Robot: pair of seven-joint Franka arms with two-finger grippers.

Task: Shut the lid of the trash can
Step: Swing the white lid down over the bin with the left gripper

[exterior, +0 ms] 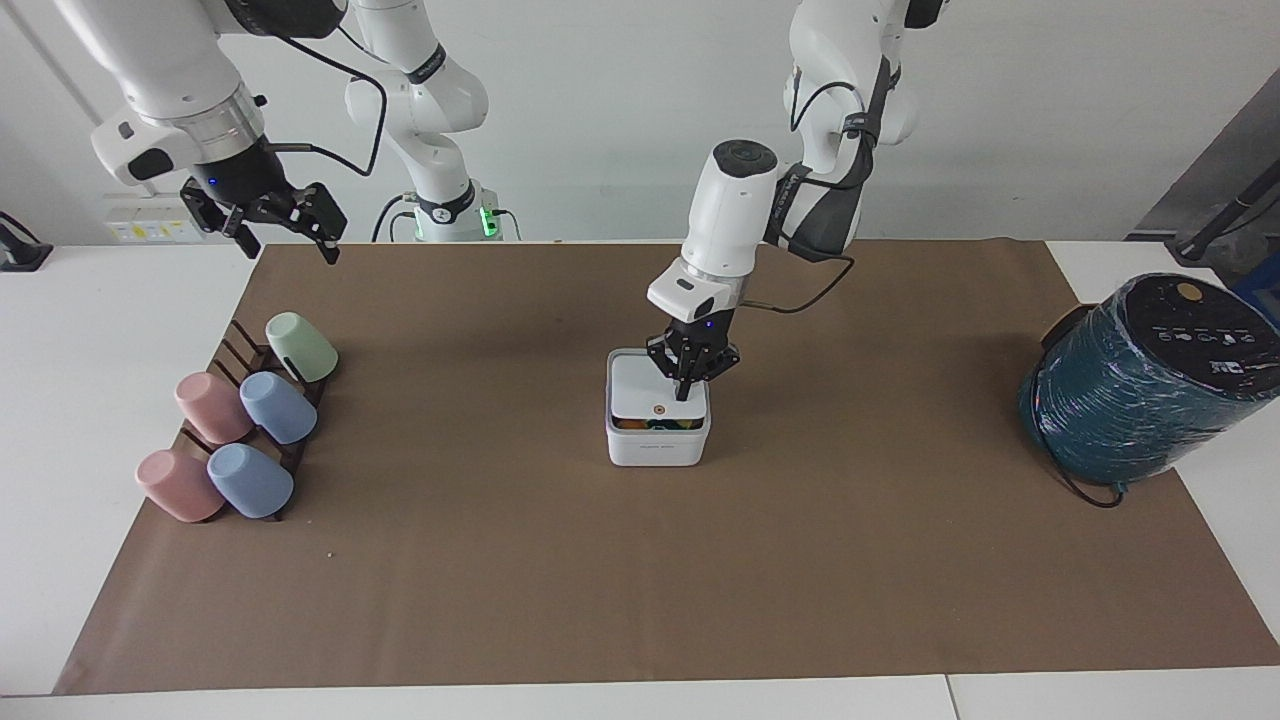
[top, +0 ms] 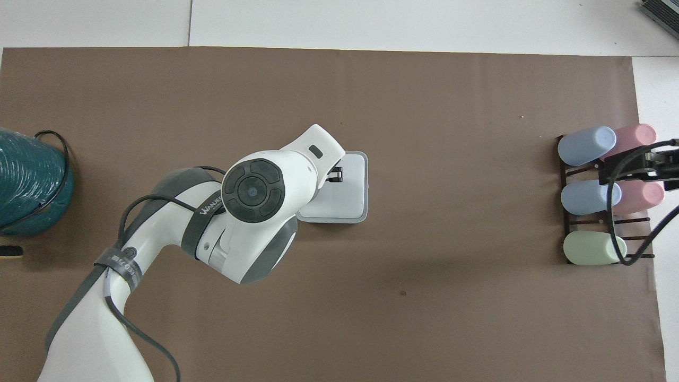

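The small white trash can (exterior: 657, 448) stands mid-table on the brown mat. Its white lid (exterior: 642, 392), with the orange dot on top, lies almost flat on it. A thin gap under the lid's edge farthest from the robots shows coloured contents. My left gripper (exterior: 684, 392) is shut, with its tips pressed on the lid near the edge toward the left arm's end. In the overhead view the left arm covers part of the lid (top: 350, 195), and the left gripper (top: 335, 175) shows at its edge. My right gripper (exterior: 287, 228) waits, open and empty, raised over the cup rack.
A dark rack (exterior: 262, 452) with several pastel cups lies toward the right arm's end, also in the overhead view (top: 603, 219). A large teal-wrapped cylinder (exterior: 1140, 385) with a black cable stands at the left arm's end.
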